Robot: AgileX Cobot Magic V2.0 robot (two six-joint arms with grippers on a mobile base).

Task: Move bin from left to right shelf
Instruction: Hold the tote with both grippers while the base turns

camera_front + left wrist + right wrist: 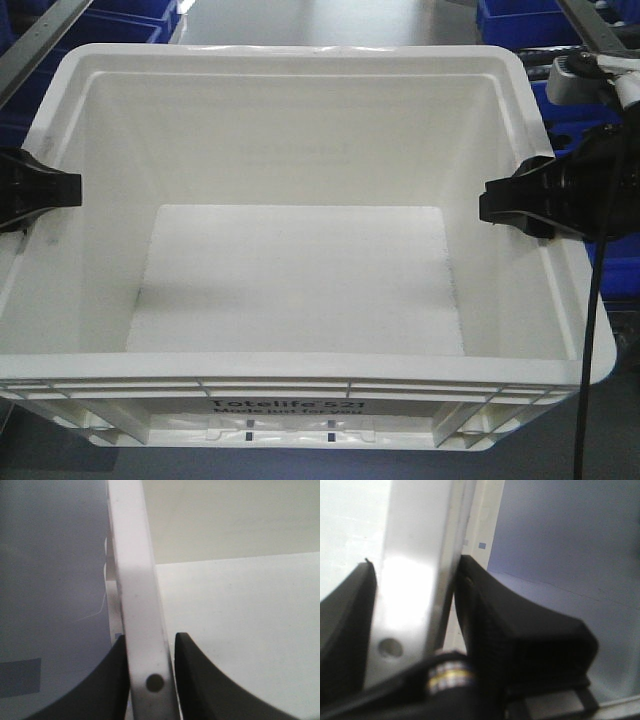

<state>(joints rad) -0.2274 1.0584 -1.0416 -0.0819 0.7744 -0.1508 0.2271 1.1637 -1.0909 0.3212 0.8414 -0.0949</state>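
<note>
The bin [300, 290] is a large white tote that fills the front view, its near wall printed "Totelife 521". It is empty inside. My left gripper [45, 192] clamps the bin's left rim, black fingers on either side of the wall. In the left wrist view the white rim [140, 610] runs between the two dark fingers [200, 680] of the left gripper [149, 645], pinched tight. My right gripper [520, 200] holds the right rim the same way. The right wrist view shows that rim [415, 580] squeezed between the fingers [490, 620] of the right gripper [412, 572].
Dark blue bins [110, 25] sit behind the tote at upper left, and more blue bins [530, 20] at upper right. Metal shelf rails [40, 45] slant in from both top corners. A black cable [590, 330] hangs down by the right arm.
</note>
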